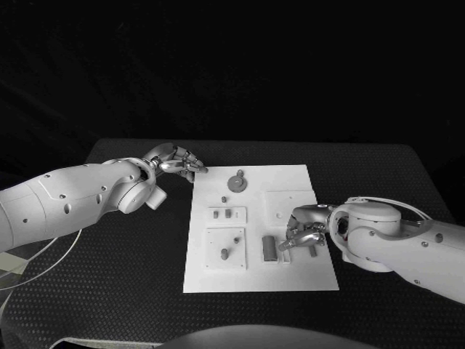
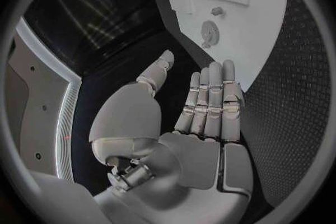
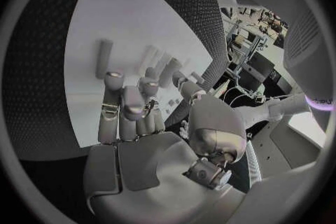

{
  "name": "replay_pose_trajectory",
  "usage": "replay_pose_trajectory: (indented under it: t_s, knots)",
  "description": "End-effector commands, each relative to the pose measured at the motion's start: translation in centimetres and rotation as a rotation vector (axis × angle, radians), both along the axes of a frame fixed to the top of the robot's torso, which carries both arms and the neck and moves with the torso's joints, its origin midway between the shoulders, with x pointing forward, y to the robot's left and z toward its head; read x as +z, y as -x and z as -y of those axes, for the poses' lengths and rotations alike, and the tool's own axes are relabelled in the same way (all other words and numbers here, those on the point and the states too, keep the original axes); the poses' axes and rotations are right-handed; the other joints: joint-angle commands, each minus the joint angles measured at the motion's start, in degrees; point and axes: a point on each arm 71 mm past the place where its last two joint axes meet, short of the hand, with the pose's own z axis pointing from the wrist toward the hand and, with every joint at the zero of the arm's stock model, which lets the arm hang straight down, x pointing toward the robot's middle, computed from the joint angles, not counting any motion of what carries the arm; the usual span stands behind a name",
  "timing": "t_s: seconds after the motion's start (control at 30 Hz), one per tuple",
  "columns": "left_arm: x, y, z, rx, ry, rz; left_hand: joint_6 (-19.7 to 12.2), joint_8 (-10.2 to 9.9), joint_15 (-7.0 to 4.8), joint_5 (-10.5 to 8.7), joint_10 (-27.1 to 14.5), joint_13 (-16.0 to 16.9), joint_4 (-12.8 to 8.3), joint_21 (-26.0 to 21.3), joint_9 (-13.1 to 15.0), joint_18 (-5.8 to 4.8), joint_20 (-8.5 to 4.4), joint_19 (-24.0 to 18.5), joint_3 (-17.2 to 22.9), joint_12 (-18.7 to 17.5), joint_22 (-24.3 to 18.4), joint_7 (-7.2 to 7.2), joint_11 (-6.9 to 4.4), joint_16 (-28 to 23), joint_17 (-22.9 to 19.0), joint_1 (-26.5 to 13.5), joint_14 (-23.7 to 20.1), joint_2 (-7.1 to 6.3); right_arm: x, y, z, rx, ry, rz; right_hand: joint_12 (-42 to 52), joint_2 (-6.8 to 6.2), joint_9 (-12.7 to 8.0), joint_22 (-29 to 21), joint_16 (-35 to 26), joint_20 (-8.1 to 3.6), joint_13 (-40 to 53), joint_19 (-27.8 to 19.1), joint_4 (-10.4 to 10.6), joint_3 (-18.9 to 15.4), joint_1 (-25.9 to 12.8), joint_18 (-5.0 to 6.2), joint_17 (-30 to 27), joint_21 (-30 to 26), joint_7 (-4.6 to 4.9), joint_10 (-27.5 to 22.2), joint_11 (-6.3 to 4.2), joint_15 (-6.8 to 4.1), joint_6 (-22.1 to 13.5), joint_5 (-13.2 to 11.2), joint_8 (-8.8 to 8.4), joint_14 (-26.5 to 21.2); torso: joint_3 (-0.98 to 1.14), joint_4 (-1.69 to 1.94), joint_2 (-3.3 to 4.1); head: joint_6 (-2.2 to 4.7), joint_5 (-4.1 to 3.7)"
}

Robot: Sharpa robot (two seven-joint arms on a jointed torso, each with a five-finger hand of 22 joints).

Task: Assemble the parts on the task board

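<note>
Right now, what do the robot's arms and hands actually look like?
Both arms are smooth white shells, rounded at the wrists. A thin pale cable loops beside the left arm. The left hand and right hand are silver metal, with jointed fingers shaped like a person's.

I see a black table with a finely dotted, textured top [image 1: 107,291], its far edge meeting a dark background. Flat on its middle lies the white rectangular task board [image 1: 296,280], long side running away from me and slightly skewed. The board's near edge sits well inside the table's near edge, with bare black surface on both sides of it
</note>
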Motion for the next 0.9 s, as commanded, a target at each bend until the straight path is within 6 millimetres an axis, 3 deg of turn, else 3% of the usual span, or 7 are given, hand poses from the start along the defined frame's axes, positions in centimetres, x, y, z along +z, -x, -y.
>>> replay_pose_trajectory:
  t_s: [0.03,0.2,0.3,0.5,0.67,0.9]
  knots:
    - [0.1,0.0,0.2,-0.012,0.01,0.0,0.0,0.0,-0.08,-0.18,-0.3,-0.1,0.1,-0.1,-0.1,0.03,-0.06,0.2,0.3,0.3,0.1,-0.19,-0.06,-0.4,0.1,-0.5,0.5,-0.11,0.8,-1.2,1.2,-0.039,0.001,0.024,0.3,-0.14,0.1,0.7,0.3,-0.19,0.1,-0.1,0.1,0.1,-0.3,1.63,0.1,-0.1,0.65,0.2,-0.09,-0.44,1.0,0.2,-0.36,0.0,-0.02,-0.05,-0.01,0.1,-0.14]
    - [0.1,0.0,0.3,-0.012,0.011,0.001,-0.1,-0.1,-0.08,-0.18,-0.3,-0.1,0.1,-0.1,-0.1,0.02,-0.06,0.2,0.2,0.3,0.1,-0.17,-0.06,-0.4,0.1,-0.7,0.5,-0.15,1.1,-3.1,3.6,-0.104,0.036,0.031,0.5,-0.15,0.0,0.7,0.3,-0.22,0.2,-0.1,0.4,0.3,-0.6,1.63,0.1,-0.1,0.78,0.3,0.03,-0.34,0.6,0.2,-0.65,0.0,-0.08,-0.03,-0.02,0.22,-0.36]
    - [0.1,0.1,0.2,-0.011,0.011,0.002,-0.2,-0.1,-0.09,-0.18,-0.3,-0.1,0.1,-0.1,-0.1,0.03,-0.06,0.2,0.2,0.3,0.1,-0.14,-0.07,-0.4,0.1,-0.7,0.5,-0.17,0.9,-3.2,4.7,-0.12,0.061,0.013,0.6,-0.12,0.0,0.7,0.4,-0.22,0.3,-0.1,0.5,0.3,-0.7,1.63,0.1,-0.1,0.82,0.3,0.07,-0.29,0.5,0.2,-0.71,0.0,-0.01,0.0,0.03,0.23,-0.3]
    - [0.1,0.1,0.2,-0.01,0.011,0.001,-0.2,-0.1,-0.08,-0.18,-0.2,-0.1,0.1,-0.1,-0.1,0.03,-0.06,0.2,0.2,0.3,0.1,-0.12,-0.07,-0.4,0.1,-0.8,0.5,-0.19,0.4,-2.4,5.1,-0.023,0.215,-0.042,0.9,-0.57,0.1,0.7,0.3,-0.08,0.6,-0.4,1.1,0.1,-1.7,1.63,0.0,-0.2,0.91,0.2,0.19,-0.14,0.6,0.2,-0.73,0.0,0.06,-0.05,0.04,0.09,-0.29]
    - [0.1,0.1,0.2,-0.011,0.011,0.0,-0.3,-0.1,-0.08,-0.18,-0.3,-0.1,0.2,-0.1,-0.1,0.02,-0.06,0.2,0.2,0.4,0.1,-0.11,-0.07,-0.4,0.2,-0.9,0.5,-0.21,0.3,-2.1,5.4,-0.016,0.234,-0.053,1.0,-0.89,0.2,0.8,0.2,-0.01,0.8,-0.6,1.8,0.4,-2.4,1.63,0.0,-0.2,0.9,0.0,0.19,-0.11,0.7,0.2,-0.7,-0.1,-0.01,-0.12,0.01,0.1,-0.43]
    - [0.1,0.1,0.3,-0.013,0.012,-0.001,-0.3,-0.1,-0.08,-0.18,-0.3,-0.1,0.2,-0.1,-0.1,0.02,-0.06,0.2,0.2,0.4,0.1,-0.1,-0.06,-0.4,0.2,-1.0,0.5,-0.2,-0.3,-2.0,5.1,-0.009,0.241,-0.066,1.0,-0.72,0.2,0.8,0.2,0.0,0.8,-0.6,2.0,0.5,-2.7,1.63,0.0,-0.2,0.9,0.0,0.19,-0.11,0.8,0.2,-0.71,-0.1,0.05,-0.06,0.01,0.15,-0.67]
